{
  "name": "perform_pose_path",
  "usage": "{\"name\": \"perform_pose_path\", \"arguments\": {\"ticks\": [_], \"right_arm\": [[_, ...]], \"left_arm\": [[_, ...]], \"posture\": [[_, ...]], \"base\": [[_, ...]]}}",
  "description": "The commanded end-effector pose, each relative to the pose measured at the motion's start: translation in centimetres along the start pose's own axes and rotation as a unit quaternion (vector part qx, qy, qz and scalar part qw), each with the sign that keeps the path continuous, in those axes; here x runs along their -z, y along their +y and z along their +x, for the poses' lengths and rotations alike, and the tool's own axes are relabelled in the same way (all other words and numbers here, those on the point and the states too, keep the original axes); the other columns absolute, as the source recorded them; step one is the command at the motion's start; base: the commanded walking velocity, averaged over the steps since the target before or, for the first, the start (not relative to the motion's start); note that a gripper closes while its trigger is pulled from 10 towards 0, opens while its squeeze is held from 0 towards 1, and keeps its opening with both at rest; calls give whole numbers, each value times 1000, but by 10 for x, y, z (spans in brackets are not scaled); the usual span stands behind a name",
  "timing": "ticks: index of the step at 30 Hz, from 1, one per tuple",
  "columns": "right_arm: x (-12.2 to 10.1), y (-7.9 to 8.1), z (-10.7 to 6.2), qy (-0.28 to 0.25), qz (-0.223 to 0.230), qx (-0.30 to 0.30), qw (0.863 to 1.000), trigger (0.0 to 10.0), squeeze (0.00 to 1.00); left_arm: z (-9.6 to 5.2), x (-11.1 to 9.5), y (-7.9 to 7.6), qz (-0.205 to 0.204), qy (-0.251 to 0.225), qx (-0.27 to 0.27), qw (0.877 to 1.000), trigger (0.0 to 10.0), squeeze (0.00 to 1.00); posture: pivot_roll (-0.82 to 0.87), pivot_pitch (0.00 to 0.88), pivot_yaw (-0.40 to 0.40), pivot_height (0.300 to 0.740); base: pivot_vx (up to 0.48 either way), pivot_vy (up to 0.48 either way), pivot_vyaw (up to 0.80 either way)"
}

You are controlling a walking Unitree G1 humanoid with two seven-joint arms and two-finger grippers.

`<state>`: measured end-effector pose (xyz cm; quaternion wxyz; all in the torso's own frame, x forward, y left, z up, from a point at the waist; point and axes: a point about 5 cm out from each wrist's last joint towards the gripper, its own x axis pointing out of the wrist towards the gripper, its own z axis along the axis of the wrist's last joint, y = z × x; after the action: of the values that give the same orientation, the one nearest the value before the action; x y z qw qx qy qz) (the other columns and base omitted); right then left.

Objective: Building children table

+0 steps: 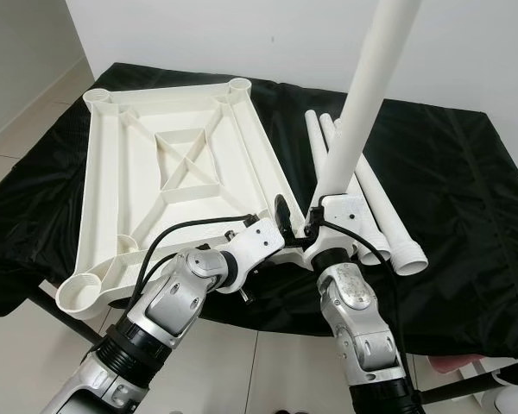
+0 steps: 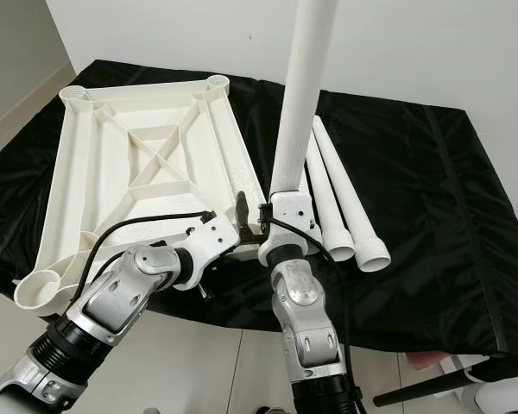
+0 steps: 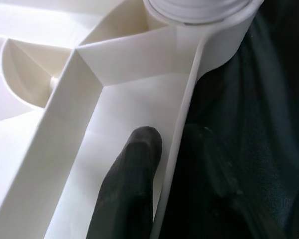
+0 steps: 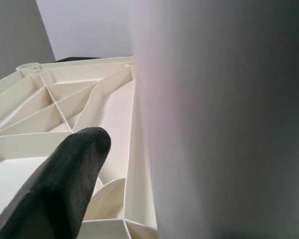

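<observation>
Left gripper (image 1: 281, 226) pinches the tabletop (image 1: 174, 168) rim; right gripper (image 1: 321, 226) stands open by the leg (image 1: 363, 103). Keep it vertical, twist into the near-right socket.

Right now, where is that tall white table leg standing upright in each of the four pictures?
Left eye view: upright leg, right of centre.
Right eye view: centre.
Left wrist view: its ringed base, in the tabletop's corner socket.
Right wrist view: blurred white column.
Shared landmark: ribbed tabletop.

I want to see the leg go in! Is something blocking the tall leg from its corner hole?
Nothing visible blocks it. The right gripper stands open by the upright leg at the tabletop's near corner socket; the left gripper clamps the rim beside it.
</observation>
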<state>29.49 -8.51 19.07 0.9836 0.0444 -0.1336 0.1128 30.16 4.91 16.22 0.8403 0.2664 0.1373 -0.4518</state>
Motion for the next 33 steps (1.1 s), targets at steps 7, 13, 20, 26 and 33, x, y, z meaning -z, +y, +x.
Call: {"name": "perform_pose_path", "arguments": {"ticks": [7, 13, 20, 26, 33], "right_arm": [[4, -13, -4, 9, -12, -40, 999, 10000, 1000], [4, -29, -4, 19, -17, -65, 998, 10000, 0], [1, -53, -5, 30, -9, -126, 991, 10000, 0], [1, -65, -2, 47, 15, -210, 976, 10000, 0], [6, -71, 0, 75, 15, -280, 957, 10000, 0]], "left_arm": [[3, -1, -8, 1, -4, 15, 1000, 10000, 0], [3, -1, -8, 1, -3, 15, 1000, 10000, 0], [3, 0, -8, 1, -3, 17, 1000, 10000, 0], [4, -2, -10, 3, -5, 20, 1000, 10000, 0], [4, -2, -10, 4, -4, 22, 1000, 10000, 0]], "posture": [[-88, 128, -4, 740], [-87, 127, -3, 740], [-94, 124, 2, 740], [-93, 118, 7, 740], [-90, 123, 11, 740]], "base": [[0, 0, 0], [0, 0, 0], [0, 0, 0], [0, 0, 0], [0, 0, 0]]}}
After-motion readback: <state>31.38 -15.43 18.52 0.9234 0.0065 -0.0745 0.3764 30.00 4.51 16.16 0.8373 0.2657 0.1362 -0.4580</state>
